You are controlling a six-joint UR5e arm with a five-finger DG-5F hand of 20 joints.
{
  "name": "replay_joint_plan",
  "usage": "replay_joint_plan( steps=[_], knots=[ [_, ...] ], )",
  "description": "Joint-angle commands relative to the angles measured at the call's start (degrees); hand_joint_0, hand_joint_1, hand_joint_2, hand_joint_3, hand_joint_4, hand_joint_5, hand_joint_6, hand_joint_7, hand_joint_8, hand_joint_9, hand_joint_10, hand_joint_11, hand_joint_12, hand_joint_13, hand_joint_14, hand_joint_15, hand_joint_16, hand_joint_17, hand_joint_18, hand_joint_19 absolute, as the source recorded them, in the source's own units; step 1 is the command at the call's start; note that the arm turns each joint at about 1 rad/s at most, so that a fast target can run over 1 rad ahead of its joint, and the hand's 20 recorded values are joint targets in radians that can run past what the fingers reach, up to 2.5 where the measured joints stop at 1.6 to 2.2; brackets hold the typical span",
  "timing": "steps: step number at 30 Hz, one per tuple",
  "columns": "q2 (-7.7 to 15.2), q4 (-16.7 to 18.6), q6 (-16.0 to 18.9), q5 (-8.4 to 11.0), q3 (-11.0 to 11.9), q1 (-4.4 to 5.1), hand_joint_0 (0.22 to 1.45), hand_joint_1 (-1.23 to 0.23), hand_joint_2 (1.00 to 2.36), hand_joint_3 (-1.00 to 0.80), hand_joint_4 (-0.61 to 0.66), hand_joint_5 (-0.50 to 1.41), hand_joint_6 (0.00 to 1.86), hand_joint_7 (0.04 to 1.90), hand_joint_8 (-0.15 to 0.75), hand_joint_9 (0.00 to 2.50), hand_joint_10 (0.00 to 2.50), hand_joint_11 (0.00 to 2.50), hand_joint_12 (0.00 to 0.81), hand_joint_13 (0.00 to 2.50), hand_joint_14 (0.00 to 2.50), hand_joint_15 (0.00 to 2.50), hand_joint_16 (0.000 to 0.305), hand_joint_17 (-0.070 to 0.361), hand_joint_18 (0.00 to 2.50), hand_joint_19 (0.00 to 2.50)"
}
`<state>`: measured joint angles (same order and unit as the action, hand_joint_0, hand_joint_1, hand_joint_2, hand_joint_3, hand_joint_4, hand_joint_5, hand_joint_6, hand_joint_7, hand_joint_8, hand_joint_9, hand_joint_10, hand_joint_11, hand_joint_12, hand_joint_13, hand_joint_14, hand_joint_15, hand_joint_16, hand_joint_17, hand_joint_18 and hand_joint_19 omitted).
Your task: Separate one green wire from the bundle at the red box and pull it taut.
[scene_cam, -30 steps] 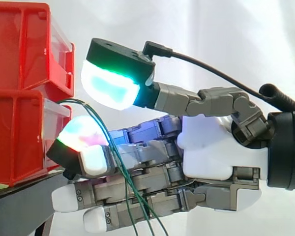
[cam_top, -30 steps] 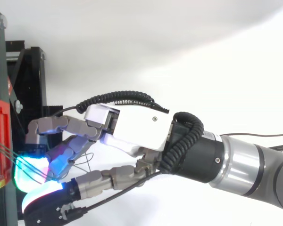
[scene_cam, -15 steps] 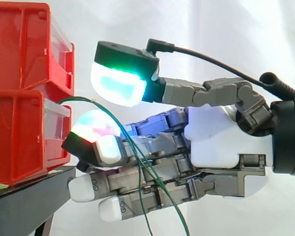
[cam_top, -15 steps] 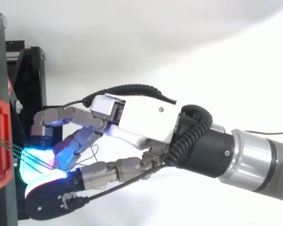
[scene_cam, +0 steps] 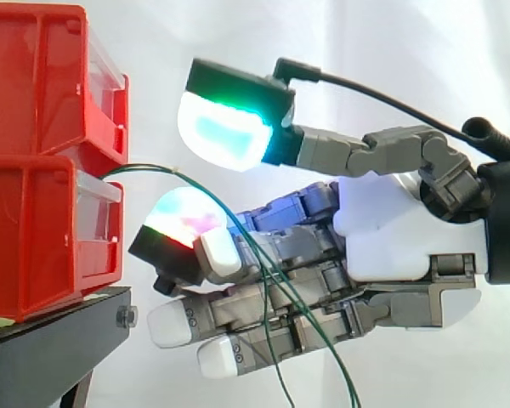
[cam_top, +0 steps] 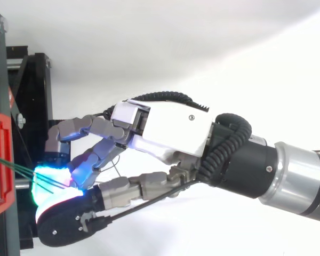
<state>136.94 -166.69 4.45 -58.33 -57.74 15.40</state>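
— Backed away from the box (scene_cam: 34, 238), has it?
— Yes. Since the earlier frame the hand (scene_cam: 391, 246) has drawn off from it. The wires (scene_cam: 149, 167) have come along, so a longer run of them shows ahead of the fingertips.
— Is it gripping them?
— I read it as not. The thumb (scene_cam: 225, 132) stands well above the fingers (scene_cam: 183, 223) with a clear gap between, and the fingers lie nearly straight. The wires leave the box, arch over the uppermost fingertip, then slant down across the fingers and hang below them. They are draped, not clamped.
— One wire, or all?
— Several strands together, as far as I can tell. Only lower down does one hang apart from the rest.
— How will they handle?
— Thin, light, limp and probably slick, I'd judge. They'd slide off a fingertip easily, and a hard tug could strain the box end. I'd take one strand just ahead of the uppermost fingertip, between it and the thumb.
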Motion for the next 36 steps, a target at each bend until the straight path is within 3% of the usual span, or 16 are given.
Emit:
replay_joint_plan(
  steps=[1, 8, 11, 19, 23, 25, 27, 31, 35, 36],
  knots=[
    [-0.8, -0.4, -0.3, 0.15, 0.0, -0.11, 0.56, -0.59, 1.00, -0.50, 0.28, -0.18, 0.74, 1.27, 0.409, 0.99, 0.02, 0.65, 0.413, 0.82, 0.01, 0.34, 0.054, 0.122, 0.69, 0.41],
    [-1.1, -0.1, -1.0, -0.12, 0.0, -0.55, 0.59, -0.44, 1.00, -0.47, 0.24, -0.13, 0.58, 1.46, 0.407, 1.06, 0.02, 0.67, 0.418, 0.83, 0.01, 0.34, 0.054, 0.122, 0.69, 0.43],
    [-1.1, -0.1, -1.0, -0.12, 0.0, -0.73, 0.62, -0.48, 1.01, -0.37, 0.23, -0.13, 0.59, 1.51, 0.413, 1.07, 0.02, 0.66, 0.416, 0.84, 0.01, 0.34, 0.054, 0.122, 0.70, 0.42],
    [-1.1, -0.2, -1.3, -0.12, 0.0, -0.90, 0.63, -0.62, 1.02, -0.22, 0.27, -0.18, 0.73, 1.37, 0.414, 1.01, 0.02, 0.70, 0.417, 0.84, 0.01, 0.35, 0.055, 0.123, 0.71, 0.40],
    [-1.1, -0.4, -1.2, -0.12, 0.0, -0.90, 0.63, -0.69, 1.02, -0.20, 0.27, -0.20, 0.79, 1.32, 0.404, 0.99, 0.02, 0.73, 0.415, 0.83, 0.01, 0.36, 0.055, 0.124, 0.70, 0.41],
    [-1.1, -0.4, -1.2, -0.12, 0.0, -1.08, 0.62, -0.70, 1.02, -0.29, 0.27, -0.21, 0.80, 1.28, 0.399, 0.99, 0.02, 0.74, 0.411, 0.83, 0.01, 0.36, 0.055, 0.124, 0.70, 0.42],
    [-1.1, -0.4, -1.2, -0.12, 0.0, -1.08, 0.58, -0.63, 1.01, -0.42, 0.26, -0.20, 0.77, 1.27, 0.393, 0.99, 0.02, 0.70, 0.412, 0.83, 0.01, 0.36, 0.055, 0.125, 0.70, 0.43],
    [-1.1, -0.4, -1.2, -0.12, -0.1, -1.25, 0.58, -0.43, 1.01, -0.41, 0.23, -0.17, 0.66, 1.43, 0.398, 1.04, 0.02, 0.70, 0.417, 0.85, 0.01, 0.39, 0.057, 0.129, 0.70, 0.45],
    [-1.1, -0.4, -1.4, -0.12, -0.1, -1.43, 0.62, -0.44, 1.01, -0.31, 0.23, -0.16, 0.66, 1.45, 0.397, 1.05, 0.02, 0.72, 0.418, 0.86, 0.01, 0.39, 0.057, 0.129, 0.71, 0.46],
    [-1.1, -0.4, -1.4, -0.12, -0.1, -1.43, 0.63, -0.50, 1.02, -0.20, 0.23, -0.17, 0.69, 1.42, 0.403, 1.05, 0.02, 0.72, 0.415, 0.86, 0.01, 0.39, 0.058, 0.130, 0.72, 0.45]
  ],
)
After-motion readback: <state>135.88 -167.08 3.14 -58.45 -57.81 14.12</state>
